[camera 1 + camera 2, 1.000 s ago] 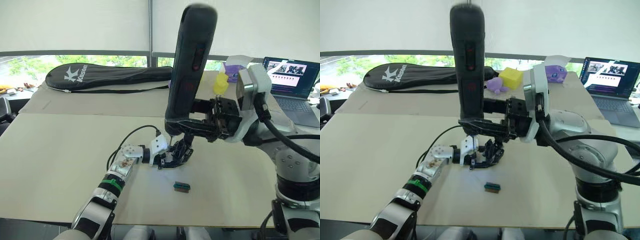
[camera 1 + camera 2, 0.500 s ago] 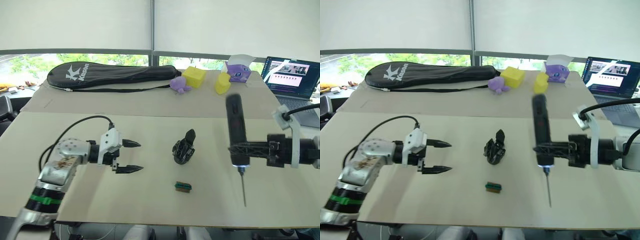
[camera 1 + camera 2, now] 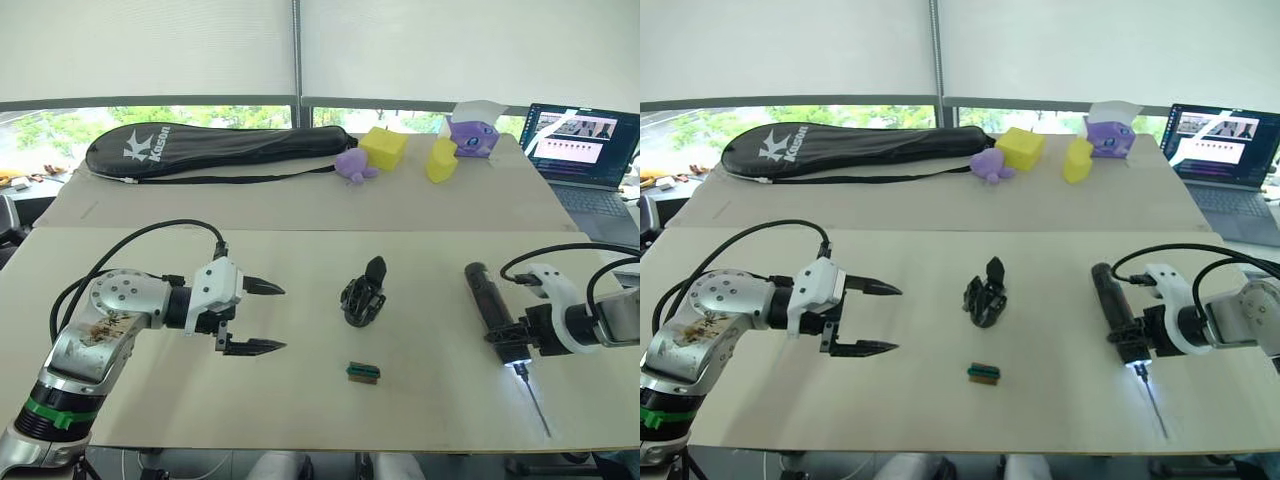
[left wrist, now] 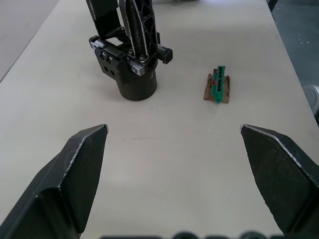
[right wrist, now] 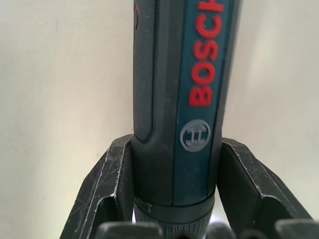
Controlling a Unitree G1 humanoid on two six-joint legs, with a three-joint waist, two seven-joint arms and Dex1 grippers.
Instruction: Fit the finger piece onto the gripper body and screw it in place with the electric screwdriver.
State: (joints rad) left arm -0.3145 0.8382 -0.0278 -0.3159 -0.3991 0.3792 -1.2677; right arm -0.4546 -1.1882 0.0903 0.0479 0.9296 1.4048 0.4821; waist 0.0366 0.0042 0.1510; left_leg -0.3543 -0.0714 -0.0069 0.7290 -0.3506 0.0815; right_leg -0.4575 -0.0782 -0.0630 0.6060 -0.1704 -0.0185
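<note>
1. The right gripper was clamped on the electric screwdriver, low over the table
2. The left gripper was spread wide, empty
3. The gripper body stood between them

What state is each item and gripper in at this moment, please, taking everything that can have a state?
left gripper: open, empty, off to the side of the gripper body.
right gripper: shut on the electric screwdriver.
electric screwdriver: lying low along the table, nose light on.
gripper body: upright on its base, a black finger attached.
laptop: open, screen lit.
racket bag: lying flat.
</note>
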